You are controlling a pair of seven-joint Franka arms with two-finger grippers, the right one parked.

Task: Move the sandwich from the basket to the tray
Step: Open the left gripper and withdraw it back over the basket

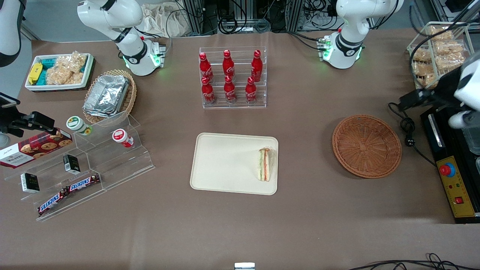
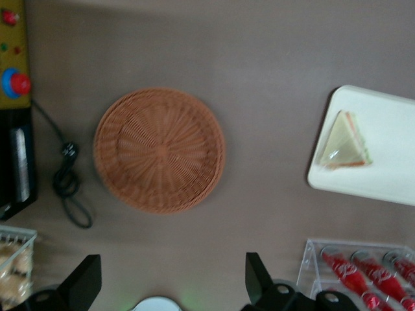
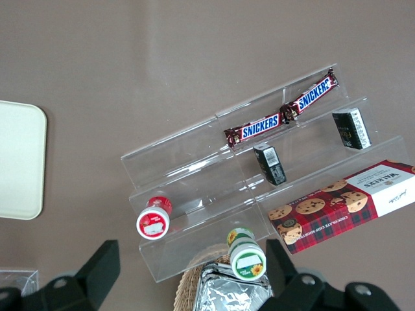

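The sandwich (image 1: 265, 165) (image 2: 343, 142), a pale wedge with orange and green layers, lies on the cream tray (image 1: 225, 165) (image 2: 389, 178), close to the tray edge that faces the basket. The reddish-brown wicker basket (image 1: 366, 145) (image 2: 159, 150) holds nothing and stands beside the tray toward the working arm's end of the table. My left gripper (image 2: 172, 280) hangs high above the table near the basket, open, with nothing between its black fingers (image 2: 257, 277). The left arm (image 1: 465, 90) shows at the working arm's end, above the control box.
A clear rack of red cola bottles (image 1: 232, 78) (image 2: 363, 275) stands farther from the front camera than the tray. A black-and-yellow control box with a red button (image 1: 453, 180) (image 2: 16, 84) and a cable (image 1: 408, 129) lie beside the basket. A wire rack of snack bags (image 1: 438, 48) stands nearby.
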